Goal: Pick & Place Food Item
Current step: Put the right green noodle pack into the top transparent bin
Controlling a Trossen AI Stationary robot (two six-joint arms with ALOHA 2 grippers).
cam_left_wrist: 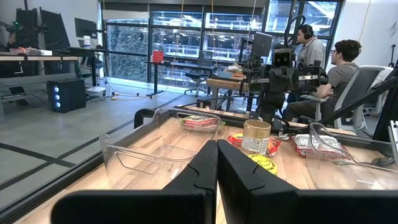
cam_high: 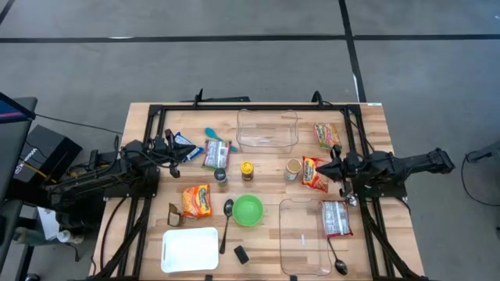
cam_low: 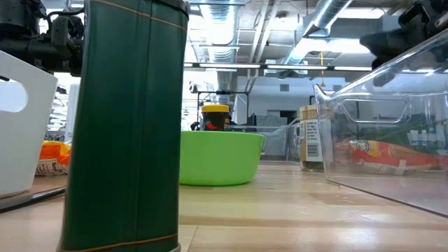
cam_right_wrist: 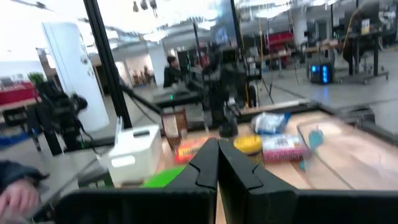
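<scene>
Several food packets lie on the wooden table: an orange noodle packet (cam_high: pixel 197 200) near the left, one (cam_high: pixel 216 153) beside a blue packet (cam_high: pixel 185 146), a red one (cam_high: pixel 315 173) by the right arm, one (cam_high: pixel 327 135) at the far right, and one (cam_high: pixel 337 218) beside a clear bin (cam_high: pixel 305 234). My left gripper (cam_high: pixel 173 147) hovers shut at the table's left side and points level across the table (cam_left_wrist: pixel 216 144). My right gripper (cam_high: pixel 326 168) hovers shut at the right side, its tip over the red packet's edge (cam_right_wrist: pixel 217 143). Neither holds anything.
A green bowl (cam_high: pixel 248 210), three small jars (cam_high: pixel 247 170), a second clear bin (cam_high: pixel 268 129) at the far edge, a white tray (cam_high: pixel 190 250), three spoons (cam_high: pixel 227 222) and a small dark block (cam_high: pixel 241 254) share the table. People sit at desks (cam_left_wrist: pixel 339 68) beyond it.
</scene>
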